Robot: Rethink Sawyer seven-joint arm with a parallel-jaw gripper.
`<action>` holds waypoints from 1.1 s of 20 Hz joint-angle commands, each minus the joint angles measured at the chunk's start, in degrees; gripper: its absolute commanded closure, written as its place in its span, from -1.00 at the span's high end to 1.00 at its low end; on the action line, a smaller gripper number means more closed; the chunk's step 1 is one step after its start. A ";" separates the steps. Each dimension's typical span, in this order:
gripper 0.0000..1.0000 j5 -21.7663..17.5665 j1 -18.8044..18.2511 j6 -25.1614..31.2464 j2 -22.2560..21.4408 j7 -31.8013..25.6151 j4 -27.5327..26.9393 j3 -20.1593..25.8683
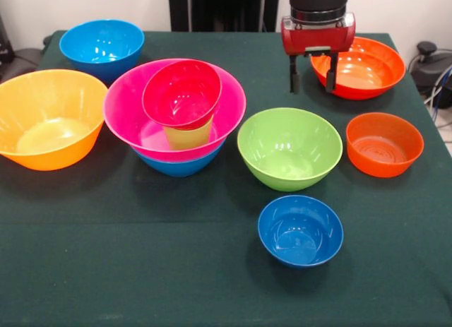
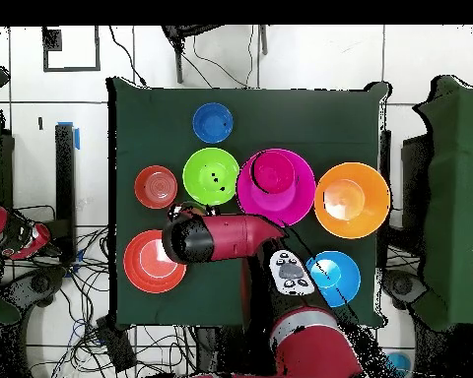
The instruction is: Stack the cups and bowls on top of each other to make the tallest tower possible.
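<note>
The tower stands left of centre: a medium blue bowl at the bottom, a large pink bowl in it, the yellow cup upright in the pink bowl, and a small crimson bowl tilted on top of the cup. The pink bowl also shows in the overhead view. The green bowl stands alone on the table. My gripper is open and empty. It hangs at the back right, above the table near a large red-orange bowl and behind the green bowl.
A large orange bowl stands at the left and a medium blue bowl at the back left. A small orange bowl stands at the right and a small blue bowl at the front. In the overhead view the arm covers part of the table.
</note>
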 commanded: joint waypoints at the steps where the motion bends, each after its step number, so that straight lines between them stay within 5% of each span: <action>1: 1.00 -6.47 1.61 -3.41 5.96 -0.58 -7.28 1.29; 9: 1.00 -10.29 4.17 -7.10 11.29 0.71 -13.40 -2.47; 22: 1.00 -11.29 4.82 -7.40 9.96 2.07 -12.30 -2.83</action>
